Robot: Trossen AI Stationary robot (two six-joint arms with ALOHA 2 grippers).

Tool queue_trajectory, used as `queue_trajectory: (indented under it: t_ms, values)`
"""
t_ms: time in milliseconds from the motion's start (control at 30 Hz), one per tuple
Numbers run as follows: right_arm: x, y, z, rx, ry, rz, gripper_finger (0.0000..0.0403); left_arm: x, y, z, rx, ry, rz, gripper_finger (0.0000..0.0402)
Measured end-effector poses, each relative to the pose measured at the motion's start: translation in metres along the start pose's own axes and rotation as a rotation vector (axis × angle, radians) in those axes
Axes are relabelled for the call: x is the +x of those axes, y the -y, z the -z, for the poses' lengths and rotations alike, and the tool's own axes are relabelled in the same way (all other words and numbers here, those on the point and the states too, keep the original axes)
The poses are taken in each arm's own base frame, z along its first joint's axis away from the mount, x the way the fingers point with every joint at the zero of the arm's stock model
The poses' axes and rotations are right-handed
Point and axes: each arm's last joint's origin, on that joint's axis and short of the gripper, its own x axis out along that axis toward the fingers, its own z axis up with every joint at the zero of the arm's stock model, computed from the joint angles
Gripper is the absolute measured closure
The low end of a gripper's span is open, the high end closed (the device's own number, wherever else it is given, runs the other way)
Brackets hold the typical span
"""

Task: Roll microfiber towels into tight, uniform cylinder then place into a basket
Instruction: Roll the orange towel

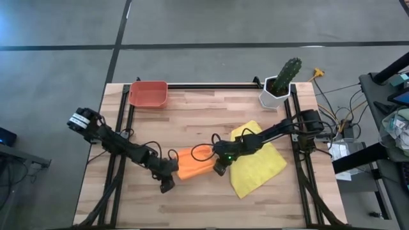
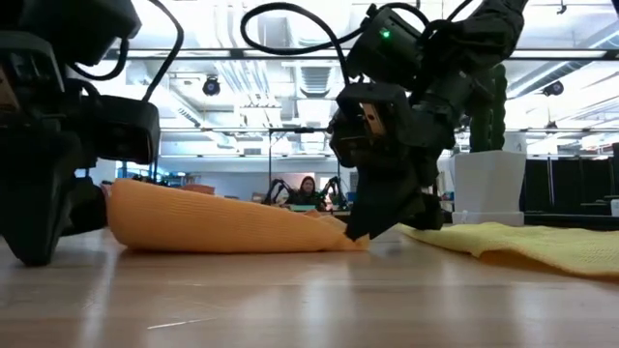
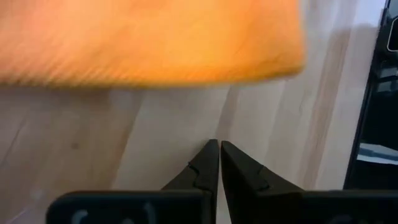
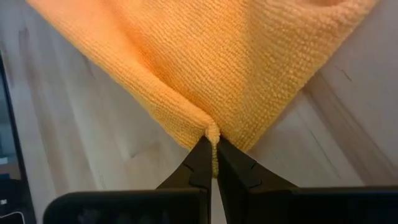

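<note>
1. My right gripper (image 4: 211, 163) has its fingers pressed together on a small pucker of the orange towel (image 1: 193, 165) at its edge; the wrist view shows the cloth bunching into a ridge right at the tips
2. My left gripper (image 3: 217, 163) is pressed together too, but on nothing; it sits just beside the other end of the orange towel with bare wood between tips and cloth
3. The orange towel lies near the middle of the table (image 1: 192, 115) as a loosely folded, flattish bundle, not a tight cylinder yet by my reading
4. The yellow towel (image 1: 259, 166) lies spread flat under and beside my right arm, touching or nearly touching the orange one
5. Risk: the pinch is thin, just an edge, so a pull could slip it free or drag the whole bundle instead of turning it
6. Risk: with the left end unpinned, the roll may skew into a cone
7. Risk: my right arm sweeping over the yellow towel could snag and bunch it
8. Room: the near edge of the table is close to my left gripper, so I have little slack that way
9. Room: open wood runs from the towels toward the basket (image 1: 148, 93) at the far left corner, well apart; the cactus pot (image 1: 276, 92) sits at the far right, clear of that path
</note>
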Motion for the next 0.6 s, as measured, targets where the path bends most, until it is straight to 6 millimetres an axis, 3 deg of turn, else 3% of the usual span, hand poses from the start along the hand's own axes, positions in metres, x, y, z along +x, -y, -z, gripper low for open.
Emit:
queue_trajectory:
  t_ms: [100,200,267,433,600]
  values:
    - [0.0,-0.003,-0.003,0.001,-0.013,-0.017,0.0394,-0.003,0.015,-0.003,0.067,0.052,0.087,0.0395]
    - [0.0,-0.005,-0.005,0.052,-0.043,-0.052,0.0394,-0.017,0.044,-0.009,0.261,0.175,0.192,0.0395]
    - [0.0,-0.005,-0.004,0.1,-0.081,-0.079,0.0394,-0.025,0.055,-0.006,0.389,0.238,0.158,0.0395]
    - [0.0,-0.006,-0.003,0.169,-0.136,-0.113,0.0394,-0.043,0.071,0.0,0.622,0.331,0.04,0.0395]
    - [0.0,-0.006,-0.003,0.208,-0.139,-0.114,0.0394,-0.042,0.066,0.002,0.694,0.304,-0.035,0.0391]
